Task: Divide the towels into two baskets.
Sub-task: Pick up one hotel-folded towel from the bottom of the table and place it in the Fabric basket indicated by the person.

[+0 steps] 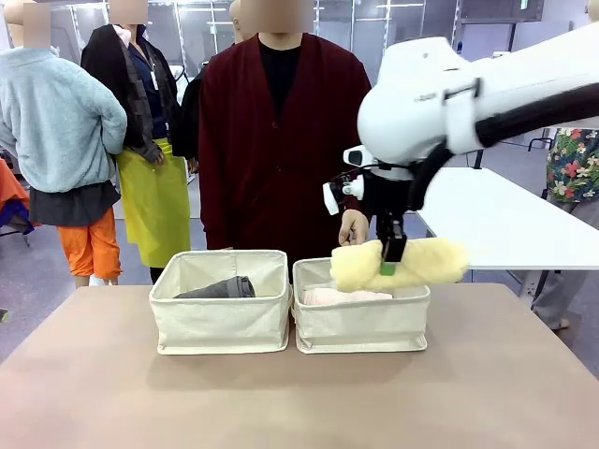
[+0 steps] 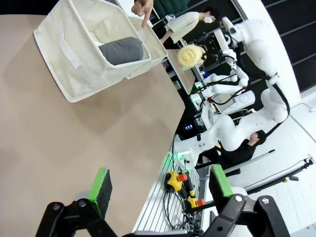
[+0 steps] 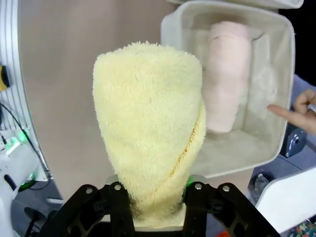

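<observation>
Across the tan bench point(image 1: 299, 393) a person in a dark red cardigan stands behind two cream baskets set side by side, with other people farther back in the room. My right hand point(image 1: 388, 267) is clamped on the pale yellow towel point(image 1: 398, 264), pinching it near its middle so the roll hangs level just above the right basket point(image 1: 360, 323), at its near rim. The pale pink towel point(image 3: 224, 74) already lies inside that basket, and the dark grey towel point(image 1: 220, 288) lies in the left basket point(image 1: 220, 323). The person's hand point(image 1: 354, 226) hangs behind the right basket, a finger pointing down toward it. My left hand point(image 2: 158, 190) hovers with its fingers spread and nothing between them, off over bare bench. I judge the risk is in the drop: the yellow roll sits toward the front rim, so letting go here could leave it perched on the soft edge or rolling out onto the bench. Lowering too far back could also brush that pointing finger.
</observation>
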Action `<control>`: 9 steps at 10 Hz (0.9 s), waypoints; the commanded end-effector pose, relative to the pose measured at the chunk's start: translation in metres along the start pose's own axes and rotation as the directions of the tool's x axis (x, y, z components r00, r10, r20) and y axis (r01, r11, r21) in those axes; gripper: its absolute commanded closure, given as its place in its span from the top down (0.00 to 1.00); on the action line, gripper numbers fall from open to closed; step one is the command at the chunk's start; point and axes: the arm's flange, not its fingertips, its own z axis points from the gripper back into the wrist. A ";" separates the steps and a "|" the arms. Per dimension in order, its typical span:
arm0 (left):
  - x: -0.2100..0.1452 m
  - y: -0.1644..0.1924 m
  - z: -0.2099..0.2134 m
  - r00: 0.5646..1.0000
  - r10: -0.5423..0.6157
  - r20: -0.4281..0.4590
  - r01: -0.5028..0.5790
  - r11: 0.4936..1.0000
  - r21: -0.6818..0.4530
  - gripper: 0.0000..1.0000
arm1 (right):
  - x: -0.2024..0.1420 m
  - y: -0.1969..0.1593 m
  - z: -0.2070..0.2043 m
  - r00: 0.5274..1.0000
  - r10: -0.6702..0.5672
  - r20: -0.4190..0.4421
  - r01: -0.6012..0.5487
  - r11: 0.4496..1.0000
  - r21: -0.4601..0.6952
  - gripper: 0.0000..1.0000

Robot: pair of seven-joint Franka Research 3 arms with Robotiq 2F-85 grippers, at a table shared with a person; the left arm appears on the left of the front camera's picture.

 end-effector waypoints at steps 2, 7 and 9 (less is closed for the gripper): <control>-0.003 -0.002 0.002 1.000 0.001 -0.005 -0.001 1.000 0.000 1.00 | 0.026 -0.052 -0.010 0.999 -0.042 0.001 0.042 0.999 -0.013 0.37; -0.003 -0.002 0.002 1.000 0.001 -0.005 -0.001 1.000 0.000 1.00 | 0.024 -0.115 -0.075 0.986 -0.165 0.003 0.165 0.985 0.039 0.37; -0.003 -0.002 0.002 1.000 0.001 -0.005 -0.001 1.000 0.000 1.00 | 0.027 -0.117 -0.087 0.984 -0.176 -0.026 0.177 0.982 0.061 0.48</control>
